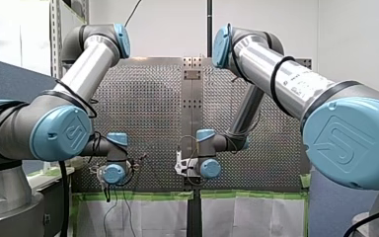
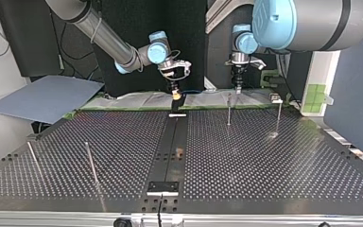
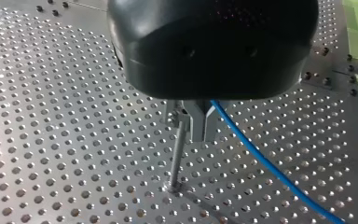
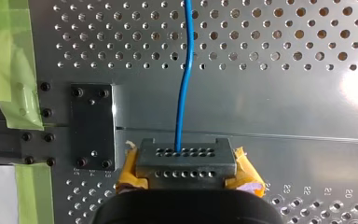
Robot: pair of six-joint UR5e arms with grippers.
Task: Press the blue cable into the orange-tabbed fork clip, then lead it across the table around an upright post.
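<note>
In the left wrist view my left gripper [image 3: 193, 133] is shut on the blue cable [image 3: 261, 161], which trails away from its metal fingers over the perforated plate. A thin upright post [image 3: 177, 154] stands right beside those fingers. The top view puts my left gripper [image 2: 238, 87] just above that post [image 2: 229, 111] at the far edge. My right gripper [image 4: 186, 163], with yellow pads, is shut on the blue cable [image 4: 182, 93], which runs straight ahead of it. In the top view it [image 2: 175, 96] hangs over the centre rail's far end.
A second post [image 2: 279, 118] stands at the top view's right and two slanted rods [image 2: 92, 163] at its left. A black bracket [image 4: 93, 126] and green tape [image 4: 9, 65] lie beside my right gripper. A grey sheet [image 2: 47, 97] lies off the table's far left corner.
</note>
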